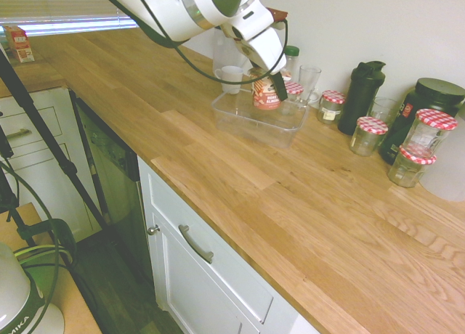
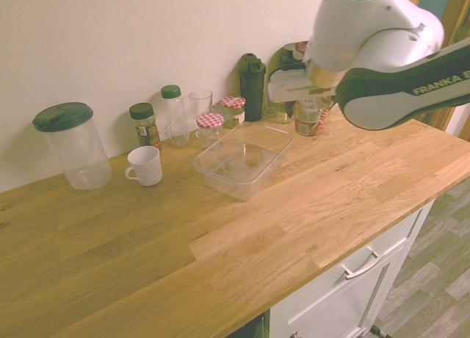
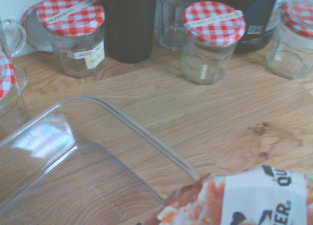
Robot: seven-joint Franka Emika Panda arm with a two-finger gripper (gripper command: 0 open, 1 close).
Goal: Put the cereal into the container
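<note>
The cereal (image 1: 266,94) is a small cup with red, orange and white print. My gripper (image 1: 270,87) is shut on it from above, one dark finger running down its side. The cup hangs at the far end of the container (image 1: 247,127), a shallow clear plastic tub with nothing in it. From the other side the cereal (image 2: 309,120) shows just right of the container (image 2: 228,184), under the gripper (image 2: 311,110). In the wrist view the cereal (image 3: 244,203) sits close beside the container's rim (image 3: 142,132).
Glass jars with red-checked lids (image 1: 371,134) (image 2: 210,125) line the wall behind the tub, with a black shaker bottle (image 1: 362,94), a drinking glass (image 1: 309,80) and a white mug (image 2: 145,165). A lidded pitcher (image 2: 73,147) stands further left. The counter's front edge drops to cabinets.
</note>
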